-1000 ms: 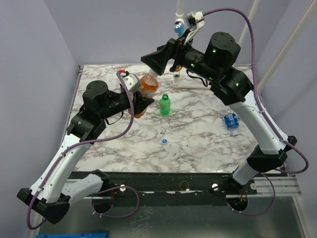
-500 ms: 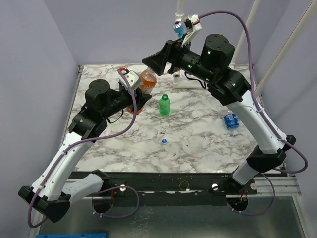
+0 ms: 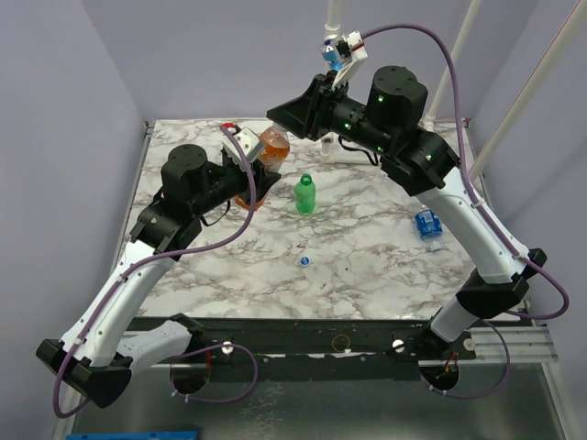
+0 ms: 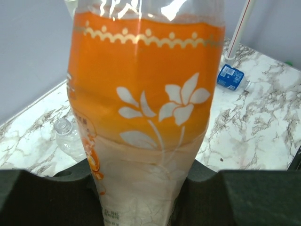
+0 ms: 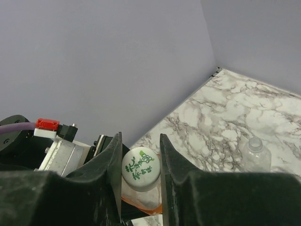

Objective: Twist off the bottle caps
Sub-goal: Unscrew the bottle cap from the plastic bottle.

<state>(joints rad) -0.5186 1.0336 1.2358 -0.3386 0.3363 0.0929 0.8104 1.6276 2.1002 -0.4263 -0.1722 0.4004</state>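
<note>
Marble-topped table, near its far left corner: left gripper clamps the orange-labelled plastic bottle aloft by its middle, neck slanting toward the right gripper, whose fingers pinch the white green-printed round cap from both sides.

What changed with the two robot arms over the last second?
The right hand came in and closed its open fingers on the white cap of the orange bottle. The left hand kept its grip on that bottle and shifted it slightly toward the back. The green bottle, the blue-labelled bottle and the loose cap did not move.
</note>
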